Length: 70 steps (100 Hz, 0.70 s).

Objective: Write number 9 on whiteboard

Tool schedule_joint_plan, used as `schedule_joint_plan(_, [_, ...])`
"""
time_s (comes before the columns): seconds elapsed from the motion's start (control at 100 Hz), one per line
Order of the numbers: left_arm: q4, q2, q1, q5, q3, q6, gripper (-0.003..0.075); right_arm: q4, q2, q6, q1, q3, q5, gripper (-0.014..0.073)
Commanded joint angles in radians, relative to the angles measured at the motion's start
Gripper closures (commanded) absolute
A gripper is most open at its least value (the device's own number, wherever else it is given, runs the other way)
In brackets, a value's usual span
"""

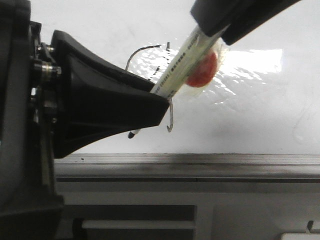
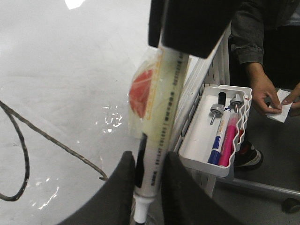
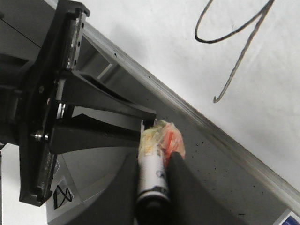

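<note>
A cream marker (image 1: 182,65) with a red disc taped to it slants across the whiteboard (image 1: 260,115). My left gripper (image 1: 160,100) is shut on the marker near its white tip (image 2: 140,213). My right gripper (image 1: 215,27) is shut on the marker's upper end. The number 9 (image 1: 171,122) is a thin black line: a curved loop and a long stem with a small hook. Part of it is hidden behind the left gripper in the front view. It also shows in the left wrist view as the black line (image 2: 47,138) and in the right wrist view as the loop and stem (image 3: 234,33).
A grey metal rail (image 1: 200,162) runs along the board's near edge. Beside the board hangs a white tray (image 2: 199,140) holding a blue pen (image 2: 220,136), a pink pen and round metal pieces with thin shafts. A person's hand (image 2: 262,91) holds paper near it.
</note>
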Motion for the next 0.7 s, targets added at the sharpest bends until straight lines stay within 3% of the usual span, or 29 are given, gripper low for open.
schedule_joint_plan(0.0, [-0.038,-0.015,-0.003,-0.077,-0.034,-0.027,0.0741,0.033,-0.018,-0.008,0.001,-0.033,-0.069,0.0557])
schedule_joint_plan(0.11, [-0.099,-0.017,-0.003,-0.064,-0.034,-0.030,0.0741,0.033,-0.018,-0.008,0.001,-0.033,-0.099,0.0329])
schedule_joint_plan(0.22, [-0.245,-0.021,-0.003,-0.031,-0.034,-0.030,0.0741,0.028,-0.018,-0.008,0.001,-0.033,-0.116,0.0209])
schedule_joint_plan(0.53, [-0.748,-0.121,0.001,0.050,-0.034,-0.018,0.0741,0.027,-0.020,-0.008,0.001,-0.033,-0.124,0.0205])
schedule_joint_plan(0.69, [-0.883,-0.145,0.001,0.048,-0.034,-0.018,0.0741,0.027,-0.020,-0.008,0.001,-0.033,-0.124,0.0206])
